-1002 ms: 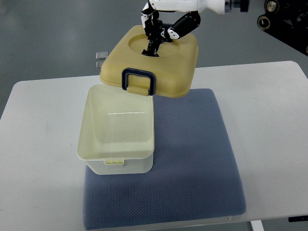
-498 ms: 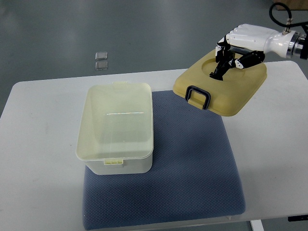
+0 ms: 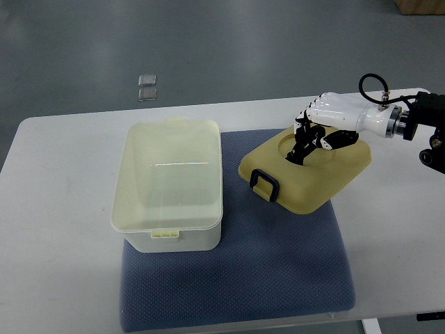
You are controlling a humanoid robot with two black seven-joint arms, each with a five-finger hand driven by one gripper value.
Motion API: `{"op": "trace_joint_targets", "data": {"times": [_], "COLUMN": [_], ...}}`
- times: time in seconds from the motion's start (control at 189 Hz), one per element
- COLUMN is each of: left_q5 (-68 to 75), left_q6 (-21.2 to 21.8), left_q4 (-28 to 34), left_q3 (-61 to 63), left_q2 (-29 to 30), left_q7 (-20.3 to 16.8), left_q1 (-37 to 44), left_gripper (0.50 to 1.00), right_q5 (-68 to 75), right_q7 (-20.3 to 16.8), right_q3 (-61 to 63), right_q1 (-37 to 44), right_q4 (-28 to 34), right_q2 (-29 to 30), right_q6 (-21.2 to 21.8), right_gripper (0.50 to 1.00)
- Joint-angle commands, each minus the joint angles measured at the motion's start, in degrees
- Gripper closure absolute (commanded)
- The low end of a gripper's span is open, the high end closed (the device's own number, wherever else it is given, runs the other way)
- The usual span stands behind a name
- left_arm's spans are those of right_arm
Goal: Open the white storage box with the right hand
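Observation:
The white storage box (image 3: 169,184) stands open and empty on the left part of the blue-grey mat (image 3: 278,264). Its pale yellow lid (image 3: 306,170), with a dark blue latch (image 3: 264,185) at its near-left edge, is held in the air above the mat to the right of the box, tilted slightly. My right hand (image 3: 309,139) comes in from the right edge and its fingers are curled into the round recess on top of the lid, gripping it. My left arm does not show.
The mat lies on a white table (image 3: 55,229). Two small clear tiles (image 3: 147,86) lie on the grey floor beyond the table's far edge. Dark robot hardware (image 3: 434,132) shows at the right edge.
My right hand has carried the lid from above the box's far end to the right and down, towards the mat beside the box. The box has not moved.

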Motion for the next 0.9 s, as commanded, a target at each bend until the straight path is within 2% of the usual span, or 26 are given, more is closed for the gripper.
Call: {"op": "trace_joint_targets", "data": {"times": [0.0,0.005,0.011,0.016,0.021,0.027,0.032,0.037,0.042,0.048,0.053,0.058,0.064,0.069,0.074,0.08,0.085,0.09,0.095,0.111,0.143,0.265,0.429,0.668,0.774,0.896], "left_q5": [0.00,0.00,0.00,0.00,0.00,0.00,0.00,0.00,0.00,0.00,0.00,0.00,0.00,0.00,0.00,0.00,0.00,0.00,0.00,0.00,0.00,0.00,0.00,0.00,0.00,0.00], "left_q6": [0.00,0.00,0.00,0.00,0.00,0.00,0.00,0.00,0.00,0.00,0.00,0.00,0.00,0.00,0.00,0.00,0.00,0.00,0.00,0.00,0.00,0.00,0.00,0.00,0.00,0.00], "left_q4": [0.00,0.00,0.00,0.00,0.00,0.00,0.00,0.00,0.00,0.00,0.00,0.00,0.00,0.00,0.00,0.00,0.00,0.00,0.00,0.00,0.00,0.00,0.00,0.00,0.00,0.00], "left_q3": [0.00,0.00,0.00,0.00,0.00,0.00,0.00,0.00,0.00,0.00,0.00,0.00,0.00,0.00,0.00,0.00,0.00,0.00,0.00,0.00,0.00,0.00,0.00,0.00,0.00,0.00], "left_q2": [0.00,0.00,0.00,0.00,0.00,0.00,0.00,0.00,0.00,0.00,0.00,0.00,0.00,0.00,0.00,0.00,0.00,0.00,0.00,0.00,0.00,0.00,0.00,0.00,0.00,0.00], "left_q7": [0.00,0.00,0.00,0.00,0.00,0.00,0.00,0.00,0.00,0.00,0.00,0.00,0.00,0.00,0.00,0.00,0.00,0.00,0.00,0.00,0.00,0.00,0.00,0.00,0.00,0.00], "left_q1": [0.00,0.00,0.00,0.00,0.00,0.00,0.00,0.00,0.00,0.00,0.00,0.00,0.00,0.00,0.00,0.00,0.00,0.00,0.00,0.00,0.00,0.00,0.00,0.00,0.00,0.00], "left_gripper": [0.500,0.500,0.500,0.500,0.500,0.500,0.500,0.500,0.500,0.500,0.500,0.500,0.500,0.500,0.500,0.500,0.500,0.500,0.500,0.500,0.500,0.500,0.500,0.500,0.500,0.500], "right_q5": [0.00,0.08,0.08,0.08,0.08,0.08,0.08,0.08,0.08,0.08,0.08,0.08,0.08,0.17,0.17,0.17,0.17,0.17,0.17,0.26,0.44,0.79,1.23,1.40,1.32,1.40], "right_q7": [0.00,0.00,0.00,0.00,0.00,0.00,0.00,0.00,0.00,0.00,0.00,0.00,0.00,0.00,0.00,0.00,0.00,0.00,0.00,0.00,0.00,0.00,0.00,0.00,0.00,0.00], "right_q3": [0.00,0.00,0.00,0.00,0.00,0.00,0.00,0.08,0.08,0.08,0.08,0.08,0.08,0.17,0.17,0.17,0.17,0.17,0.17,0.17,0.17,0.26,0.61,0.87,0.96,1.05], "right_q1": [-0.64,-0.82,-0.82,-0.99,-0.99,-1.17,-1.17,-1.34,-1.35,-1.52,-1.52,-1.70,-1.70,-1.87,-1.87,-2.05,-2.05,-2.31,-2.31,-2.66,-3.10,-3.81,-3.63,-2.23,1.29,4.63], "right_q4": [0.00,-0.09,-0.09,-0.09,-0.09,0.00,0.00,-0.09,-0.09,0.00,0.00,0.00,0.00,0.00,0.00,0.00,0.00,0.00,0.00,-0.09,0.00,0.00,-0.09,0.09,0.27,1.32], "right_q2": [1.90,2.16,2.16,2.34,2.34,2.51,2.52,2.69,2.69,2.87,2.87,3.04,3.04,3.22,3.22,3.39,3.39,3.57,3.57,3.92,4.27,4.63,4.01,0.49,-1.70,-4.16], "right_q6": [-1.31,-1.66,-1.67,-1.93,-1.93,-2.28,-2.28,-2.63,-2.63,-2.98,-2.98,-3.42,-3.42,-3.86,-3.86,-4.21,-4.21,-4.65,-4.65,-5.62,-6.93,-10.98,-9.93,0.62,7.91,14.07], "right_gripper": [1.000,0.979,0.979,0.951,0.951,0.918,0.918,0.879,0.879,0.837,0.836,0.792,0.791,0.745,0.744,0.702,0.701,0.665,0.664,0.609,0.577,0.570,0.568,0.560,0.558,0.556]}}
